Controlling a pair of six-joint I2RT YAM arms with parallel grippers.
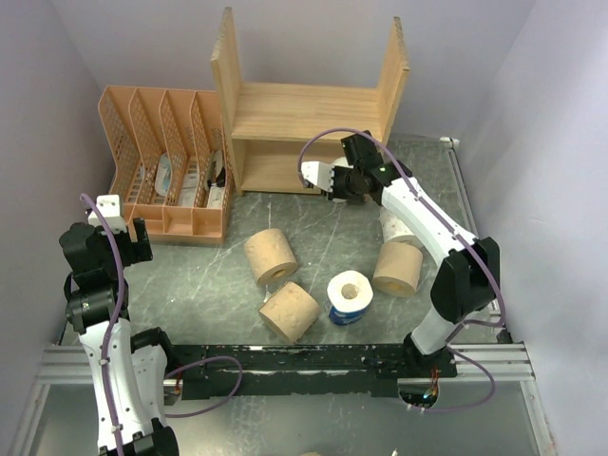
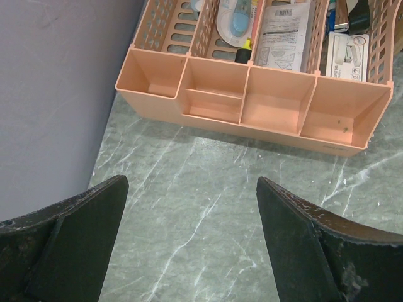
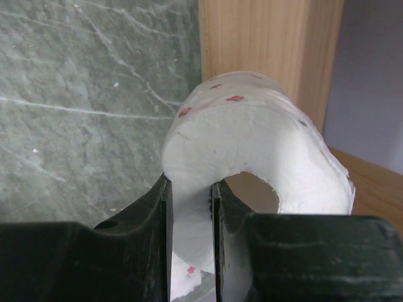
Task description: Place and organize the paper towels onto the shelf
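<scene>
No word or number can be read anywhere. A white packet standing in the orange organizer at the far left bears a barcode and lines of print too small to make out. The small box beside it shows dark print, also illegible. The white paper towel roll carries only tiny red flower marks.

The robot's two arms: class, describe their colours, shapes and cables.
Both the left arm and right arm have white shell links joined by chunky black joints. A thin purple cable loops along each. The fingers are flat, black, wedge-shaped and scuffed at the edges.
</scene>
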